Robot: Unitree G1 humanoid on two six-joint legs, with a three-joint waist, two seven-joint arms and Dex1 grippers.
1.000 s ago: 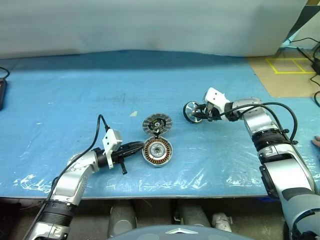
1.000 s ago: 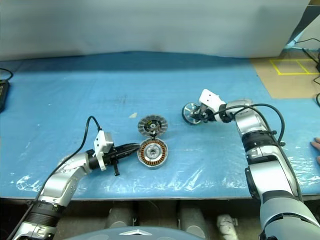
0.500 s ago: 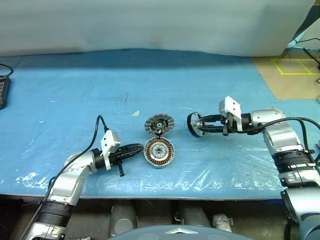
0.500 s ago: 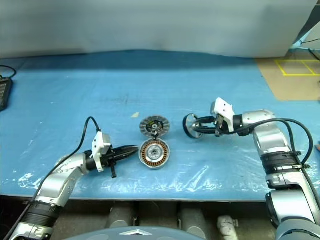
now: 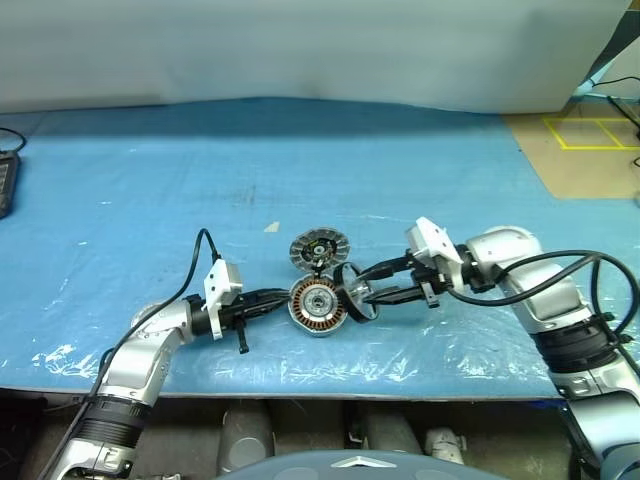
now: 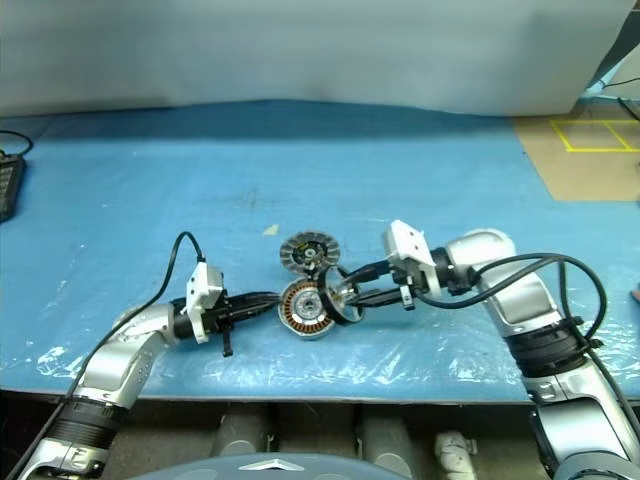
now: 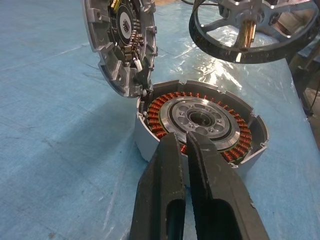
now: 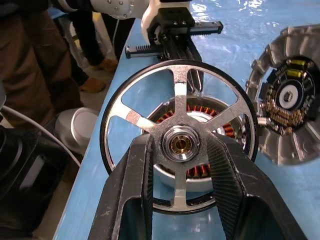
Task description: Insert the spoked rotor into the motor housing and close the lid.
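Blue plastic-covered table [image 5: 420,170] with motor housing [image 5: 317,305], hinged lid [image 5: 315,249].

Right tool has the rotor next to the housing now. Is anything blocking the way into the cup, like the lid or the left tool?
Nothing visible blocks it. The lid stands swung up at the housing's far edge, leaving the motor housing open on top. The left tool, shut, rests at the housing's left rim, outside the bore. The spoked rotor, held in the right tool, hangs just beside the housing.

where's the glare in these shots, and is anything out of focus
Eye views: white glare patches on the plastic sheet along the table's near edge. Left wrist view: glints on that sheet behind the spoked rotor, while the motor housing is sharp and the left hand close to the lens looks slightly soft. Right wrist view: the rotor's hub shines bright, and the legs of people standing beyond the table are blurred.
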